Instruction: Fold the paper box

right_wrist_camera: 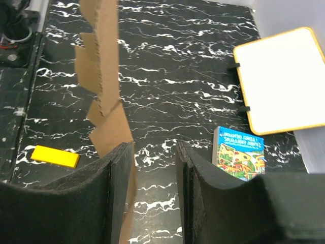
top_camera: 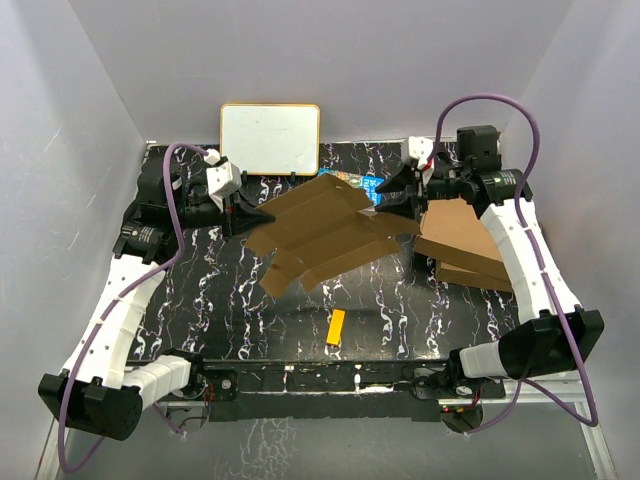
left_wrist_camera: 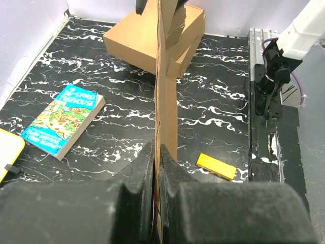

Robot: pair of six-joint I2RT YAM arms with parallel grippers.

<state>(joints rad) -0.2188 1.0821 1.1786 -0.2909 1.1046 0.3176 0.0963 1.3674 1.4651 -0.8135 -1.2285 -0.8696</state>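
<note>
Top view: the paper box [top_camera: 320, 235] hangs unfolded above the middle of the table [top_camera: 200, 295], between the left tool [top_camera: 243, 213] and the right tool [top_camera: 395, 195].

Left wrist: the left tool pinches the paper box's edge.

Right wrist: the right tool is spread, cardboard against one finger.

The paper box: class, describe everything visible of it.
The paper box is a plain brown cardboard die-cut sheet, unfolded, with creased panels, flaps and jagged tabs. It hangs clear of the black marbled table. The left tool is shut on one end; the right tool stands open around the other, card against one finger.
</note>
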